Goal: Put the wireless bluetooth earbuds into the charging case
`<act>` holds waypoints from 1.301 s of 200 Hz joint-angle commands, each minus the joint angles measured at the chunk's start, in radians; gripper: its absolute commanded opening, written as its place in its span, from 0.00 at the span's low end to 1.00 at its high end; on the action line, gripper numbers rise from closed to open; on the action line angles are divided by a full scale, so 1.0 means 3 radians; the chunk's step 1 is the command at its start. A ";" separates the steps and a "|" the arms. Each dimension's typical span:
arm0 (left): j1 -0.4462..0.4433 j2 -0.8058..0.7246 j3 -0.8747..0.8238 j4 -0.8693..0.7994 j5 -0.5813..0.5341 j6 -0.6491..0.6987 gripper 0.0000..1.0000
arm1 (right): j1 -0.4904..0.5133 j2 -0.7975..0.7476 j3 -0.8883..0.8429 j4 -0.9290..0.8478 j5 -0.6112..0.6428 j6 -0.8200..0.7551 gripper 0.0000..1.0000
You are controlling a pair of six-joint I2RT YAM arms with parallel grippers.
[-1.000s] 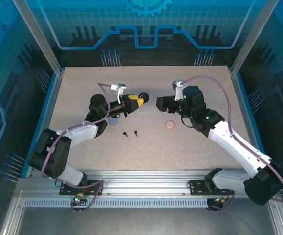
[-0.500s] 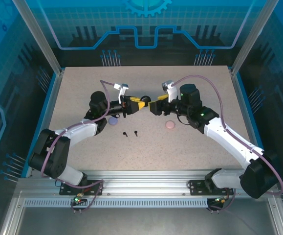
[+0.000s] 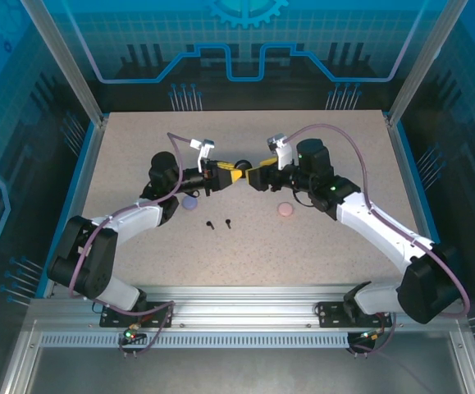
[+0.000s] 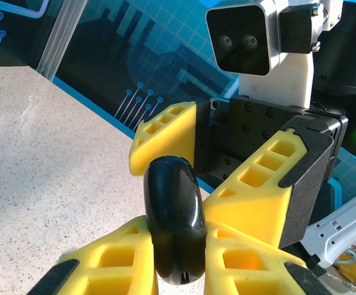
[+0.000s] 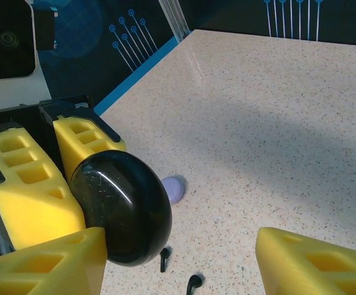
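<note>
The left gripper (image 3: 219, 174) has its yellow ribbed jaws clenched on a glossy black round charging case (image 4: 173, 215), held above the middle of the speckled beige surface (image 3: 319, 246). From the left wrist the case shows edge-on as a smooth flattened pebble, its long axis running 12 to 6 o'clock, and its lid looks closed. In the top view the right gripper (image 3: 255, 176) faces it from 3 o'clock, jaws released and standing either side of the case. Two tiny black stemmed earbuds (image 3: 228, 222) lie on the surface at about 6 o'clock from the held case, nearer the left arm. A matte purple round case (image 5: 173, 188) sits at 8 o'clock and a pale pink round case (image 3: 285, 210) at 4 o'clock. The coming move likely turns on the right jaws pinching across the case's thin axis so that the lid can be parted.
</note>
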State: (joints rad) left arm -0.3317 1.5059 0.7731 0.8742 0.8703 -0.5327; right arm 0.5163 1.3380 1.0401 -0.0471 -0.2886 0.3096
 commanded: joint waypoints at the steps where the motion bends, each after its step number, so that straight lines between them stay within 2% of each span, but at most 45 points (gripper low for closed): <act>1: -0.0014 -0.0134 0.0068 0.0157 0.0182 -0.0055 0.00 | -0.0131 0.0102 0.0017 0.0001 0.0353 0.0122 0.62; 38: -0.0014 -0.0152 0.0058 0.0154 0.0176 -0.0058 0.00 | -0.0277 0.0045 -0.0111 0.0062 0.0359 0.0273 0.59; 94: -0.0014 -0.0149 0.0031 0.0199 0.0152 -0.0066 0.00 | -0.0305 -0.0424 -0.0384 0.0141 0.0197 0.0396 0.60; 135: -0.0014 -0.0127 -0.0015 0.0314 0.0076 -0.0086 0.00 | -0.0304 -0.0688 -0.0776 0.0453 0.0215 0.0755 0.61; 182: -0.0014 -0.0086 -0.0053 0.0480 -0.0029 -0.0146 0.00 | -0.0234 -0.0892 -0.1103 0.0764 0.0437 0.1117 0.64; 260: -0.0014 -0.0121 -0.0275 0.0775 -0.0401 -0.0200 0.00 | 0.0100 -0.1005 -0.1522 0.1346 0.0971 0.1465 0.65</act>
State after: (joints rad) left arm -0.3332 1.4849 0.7235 1.0348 0.8082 -0.5819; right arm 0.5053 1.0428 0.6022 0.2512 -0.0696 0.7010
